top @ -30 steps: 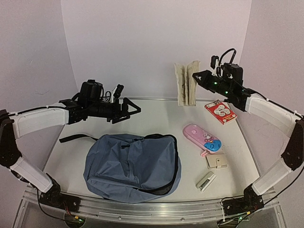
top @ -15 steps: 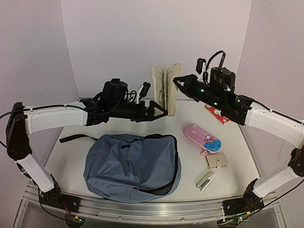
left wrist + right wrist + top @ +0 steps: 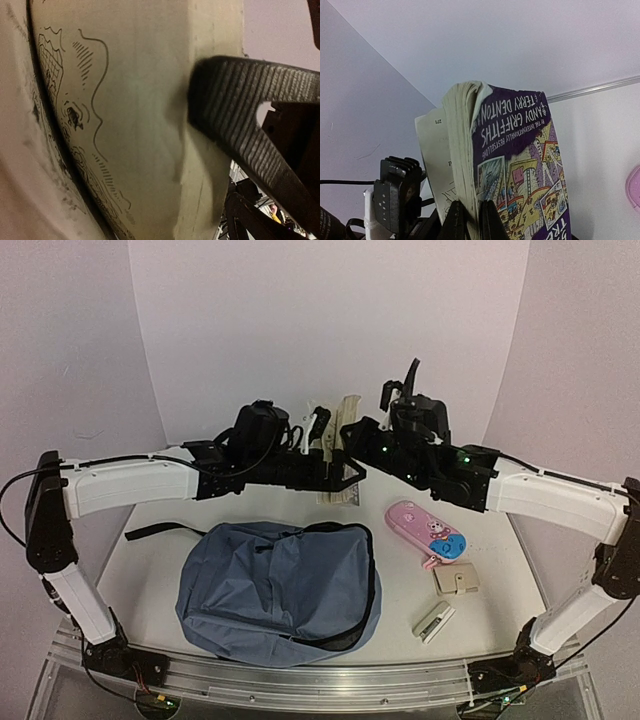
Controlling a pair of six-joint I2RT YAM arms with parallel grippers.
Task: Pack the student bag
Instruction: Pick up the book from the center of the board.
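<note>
student bag lies flat on the desk, dusty blue, its opening edge toward the right. above and behind the bag, my right gripper is closed tight on one edge of a purple-covered book, held off the desk. my left gripper meets the book there too; one finger dents a page, the other is hidden, so i cannot tell its grip.
</note>
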